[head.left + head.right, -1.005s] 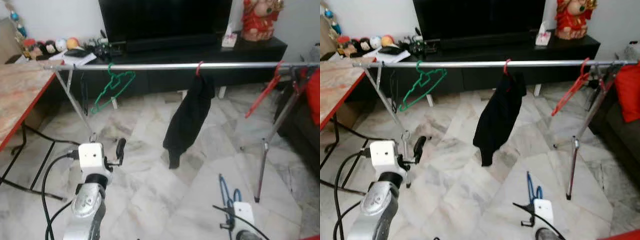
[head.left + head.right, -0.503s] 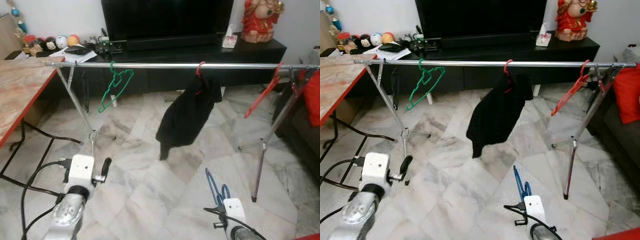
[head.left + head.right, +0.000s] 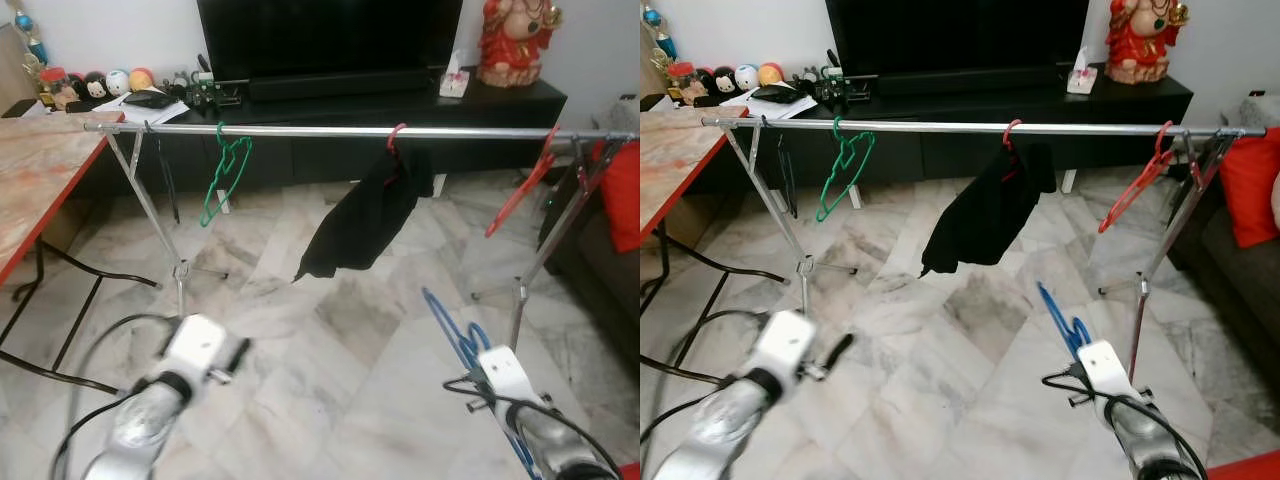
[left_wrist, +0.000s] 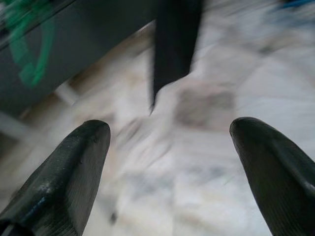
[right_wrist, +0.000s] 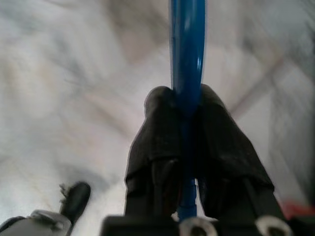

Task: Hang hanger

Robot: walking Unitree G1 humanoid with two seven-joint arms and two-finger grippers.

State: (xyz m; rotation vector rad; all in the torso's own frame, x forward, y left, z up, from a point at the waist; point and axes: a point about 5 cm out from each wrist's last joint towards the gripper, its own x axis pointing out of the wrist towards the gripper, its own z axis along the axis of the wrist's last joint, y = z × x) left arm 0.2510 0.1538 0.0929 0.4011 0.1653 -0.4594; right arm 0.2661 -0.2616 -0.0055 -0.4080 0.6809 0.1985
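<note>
A pale marble floor (image 3: 360,340) spreads ahead of you, open between your arms and the rack. A long silver rail (image 3: 330,131) runs across the room on splayed legs, its left end just beside the red edge of a tabletop (image 3: 30,180). Behind the rail sits a low black TV cabinet (image 3: 400,110). On the rail, from left to right, hang a green hanger (image 3: 222,175), a black garment (image 3: 365,215) on a red hook, and a red hanger (image 3: 520,190) near the right end. Bare stretches of rail lie between them. Your right end effector (image 5: 186,105) is clamped shut on a blue hanger (image 3: 455,330), held low, well short of the rail. Your left end effector (image 4: 170,162) is spread wide and empty, low over the floor; its fingers (image 4: 81,157) are apart.
</note>
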